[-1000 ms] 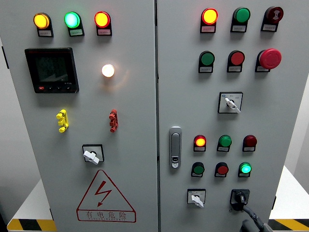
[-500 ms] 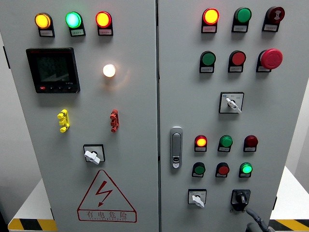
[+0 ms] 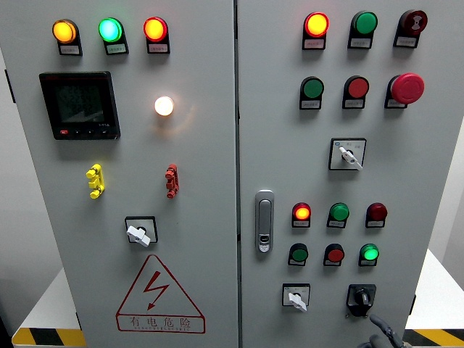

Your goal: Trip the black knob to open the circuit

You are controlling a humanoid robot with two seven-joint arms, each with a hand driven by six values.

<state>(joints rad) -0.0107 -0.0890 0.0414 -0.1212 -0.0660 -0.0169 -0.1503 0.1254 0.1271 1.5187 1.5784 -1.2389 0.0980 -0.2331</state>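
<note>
A black knob [image 3: 360,296] is seen untouched at 5 o'clock; the right robot hand [image 3: 382,335] is just below, its grip indiscernible. A move further down and away is judged next.

The black knob [image 3: 361,296] is a small rotary switch set in a square black bezel on the grey face of the right cabinet door [image 3: 428,181]. It sits at the lower right of that door, in the bottom row of controls, directly below the lit green indicator [image 3: 370,253] and to the right of the white-handled selector [image 3: 295,296]. Its body is round and glossy black, with a raised grip bar across the middle that stands close to upright, leaning slightly. Nothing touches it. Whether its pointer marks an on or off position cannot be made out.
</note>
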